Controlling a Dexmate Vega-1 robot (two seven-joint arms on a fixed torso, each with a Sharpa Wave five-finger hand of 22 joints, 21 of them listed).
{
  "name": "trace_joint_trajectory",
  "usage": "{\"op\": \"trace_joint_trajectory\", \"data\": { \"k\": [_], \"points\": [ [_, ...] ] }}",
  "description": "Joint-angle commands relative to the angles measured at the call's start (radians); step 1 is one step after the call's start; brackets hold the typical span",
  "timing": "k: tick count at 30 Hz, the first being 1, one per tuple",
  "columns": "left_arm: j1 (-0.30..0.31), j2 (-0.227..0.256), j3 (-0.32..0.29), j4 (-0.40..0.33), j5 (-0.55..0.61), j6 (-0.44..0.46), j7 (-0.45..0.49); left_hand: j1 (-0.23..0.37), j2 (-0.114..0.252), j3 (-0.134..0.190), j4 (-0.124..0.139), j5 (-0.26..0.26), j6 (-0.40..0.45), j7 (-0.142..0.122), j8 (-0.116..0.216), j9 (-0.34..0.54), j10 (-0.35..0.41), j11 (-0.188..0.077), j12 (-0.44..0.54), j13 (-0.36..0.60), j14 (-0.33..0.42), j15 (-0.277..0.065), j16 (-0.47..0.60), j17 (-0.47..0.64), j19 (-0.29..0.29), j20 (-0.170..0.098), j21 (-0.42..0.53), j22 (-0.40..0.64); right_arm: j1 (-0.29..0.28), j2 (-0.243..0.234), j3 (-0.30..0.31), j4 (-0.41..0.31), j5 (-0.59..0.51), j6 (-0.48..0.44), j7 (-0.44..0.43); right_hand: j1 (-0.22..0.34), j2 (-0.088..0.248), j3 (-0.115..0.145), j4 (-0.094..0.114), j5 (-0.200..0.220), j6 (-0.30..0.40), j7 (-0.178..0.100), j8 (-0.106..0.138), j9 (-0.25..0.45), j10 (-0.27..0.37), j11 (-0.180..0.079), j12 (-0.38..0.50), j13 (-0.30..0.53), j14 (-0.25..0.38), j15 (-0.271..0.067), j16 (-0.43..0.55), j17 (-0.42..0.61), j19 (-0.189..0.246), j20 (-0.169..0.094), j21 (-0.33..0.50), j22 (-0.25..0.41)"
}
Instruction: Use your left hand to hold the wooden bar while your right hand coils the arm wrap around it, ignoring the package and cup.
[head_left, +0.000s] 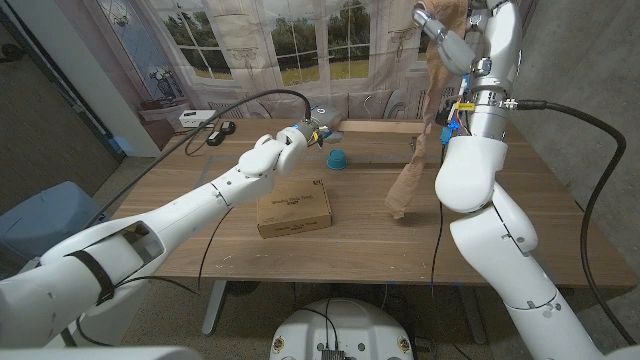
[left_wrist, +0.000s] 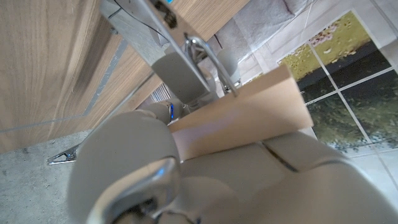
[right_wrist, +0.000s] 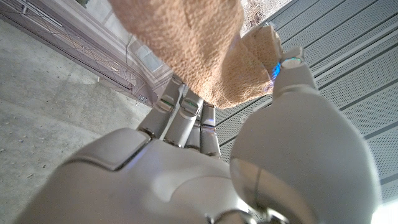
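Arm wrap (head_left: 418, 150) hangs from the raised right hand's (head_left: 447, 38) closed fingers (right_wrist: 184, 116) to the bench (head_left: 520, 215) — likely slack for coiling — while the left hand's (head_left: 283, 146) fingers clasp the wooden bar (left_wrist: 249, 118).

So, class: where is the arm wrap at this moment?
In the head view the arm wrap hangs on the robot's right side, gripped high up by the right hand, its lower end touching the table right of the package.
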Motion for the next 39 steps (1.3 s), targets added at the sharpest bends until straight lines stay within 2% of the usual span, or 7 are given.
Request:
{"op": "trace_joint_trajectory", "data": {
  "k": [1, 21, 30, 33, 39],
  "points": [
    [-0.023, -0.012, 0.019, 0.029, -0.003, -0.020, -0.015, -0.001, 0.006, 0.002, -0.005, 0.007, 0.009, 0.001, 0.008, 0.000, 0.001, -0.001, 0.002, -0.005, -0.004, -0.003, 0.006, 0.004, -0.003, -0.081, 0.002, -0.002, 0.110, 0.018, 0.017, 0.040, 0.046, -0.049, 0.023, 0.302, 0.306, 0.035, 0.011, 0.009, 0.370, -0.171, 0.003, 0.005, 0.411, -0.215, 0.003, 0.213, 0.007, -0.054, 0.007, 0.002, -0.003, -0.001, 0.010, 0.001],
    [-0.056, -0.040, 0.039, 0.097, -0.025, -0.046, 0.009, -0.004, 0.007, 0.001, -0.005, 0.010, 0.005, 0.003, 0.017, -0.002, 0.000, -0.004, 0.015, 0.003, -0.006, -0.003, 0.000, -0.003, -0.004, -0.082, 0.005, 0.001, 0.278, 0.033, 0.017, 0.087, 0.068, -0.151, -0.011, 0.306, 0.307, 0.031, 0.012, 0.010, 0.372, -0.172, 0.001, 0.006, 0.411, -0.217, 0.001, 0.217, 0.009, -0.054, 0.006, 0.008, -0.012, -0.003, 0.032, 0.001],
    [-0.076, -0.061, 0.056, 0.141, -0.036, -0.067, 0.031, -0.004, 0.007, 0.002, -0.005, 0.011, 0.002, 0.002, 0.018, -0.007, -0.001, -0.003, 0.020, 0.003, -0.005, -0.003, -0.001, -0.004, -0.004, -0.082, 0.003, -0.001, 0.334, 0.040, 0.022, 0.104, 0.122, -0.154, -0.011, 0.307, 0.306, 0.029, 0.012, 0.010, 0.373, -0.173, 0.001, 0.007, 0.411, -0.217, -0.001, 0.218, 0.009, -0.054, 0.004, 0.011, -0.016, -0.003, 0.041, 0.000],
    [-0.085, -0.073, 0.062, 0.160, -0.043, -0.079, 0.042, -0.004, 0.008, 0.002, -0.006, 0.011, 0.002, 0.003, 0.021, -0.006, 0.004, -0.003, 0.008, -0.021, -0.002, -0.003, 0.001, 0.000, -0.005, -0.083, 0.004, 0.001, 0.357, 0.035, 0.011, 0.109, 0.125, -0.166, -0.007, 0.308, 0.307, 0.029, 0.012, 0.010, 0.373, -0.173, 0.001, 0.007, 0.411, -0.217, -0.002, 0.216, 0.009, -0.055, 0.003, 0.010, -0.018, -0.004, 0.043, 0.000],
    [-0.104, -0.091, 0.082, 0.191, -0.045, -0.100, 0.060, -0.005, 0.007, 0.002, -0.006, 0.011, 0.001, 0.001, 0.021, -0.010, 0.000, -0.004, 0.013, -0.008, -0.002, -0.003, 0.003, 0.002, -0.003, -0.082, 0.003, -0.002, 0.397, 0.027, -0.008, 0.118, 0.127, -0.191, -0.001, 0.309, 0.307, 0.027, 0.013, 0.010, 0.373, -0.172, 0.000, 0.007, 0.412, -0.216, -0.003, 0.217, 0.009, -0.054, 0.001, 0.010, -0.021, -0.004, 0.049, -0.001]
  ]
}}
